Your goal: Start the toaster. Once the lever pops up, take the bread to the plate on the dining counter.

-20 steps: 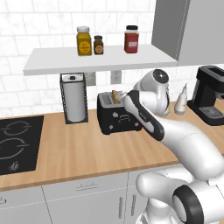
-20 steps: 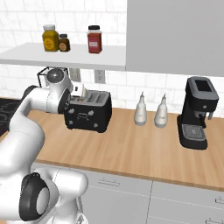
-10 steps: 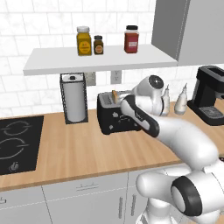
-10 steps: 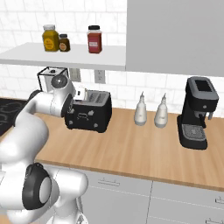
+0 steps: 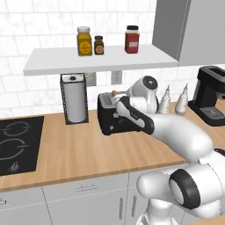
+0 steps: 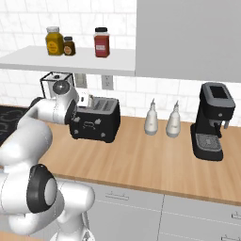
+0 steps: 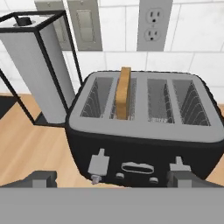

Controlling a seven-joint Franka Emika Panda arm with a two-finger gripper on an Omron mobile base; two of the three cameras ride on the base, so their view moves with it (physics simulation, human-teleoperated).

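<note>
Gripper [image 7: 111,177] hovering wide open before the toaster [image 7: 144,131] front, bread [image 7: 124,92] standing upright in a left slot, toaster sitting on the kitchen counter [image 5: 79,149]

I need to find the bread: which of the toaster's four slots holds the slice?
The second slot from the paper towel holder in the toaster: the bread stands upright there; the other three are empty.

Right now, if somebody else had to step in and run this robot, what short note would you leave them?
Gripper: open, holding nothing, hanging in front of the toaster.
Bread: standing upright in the toaster's second slot from the left in the hand view, top sticking out.
Levers on the toaster front look up, so toasting appears not started.
Left: press the lever down, wait for the pop, then carry the bread to the plate on the dining counter.
</note>
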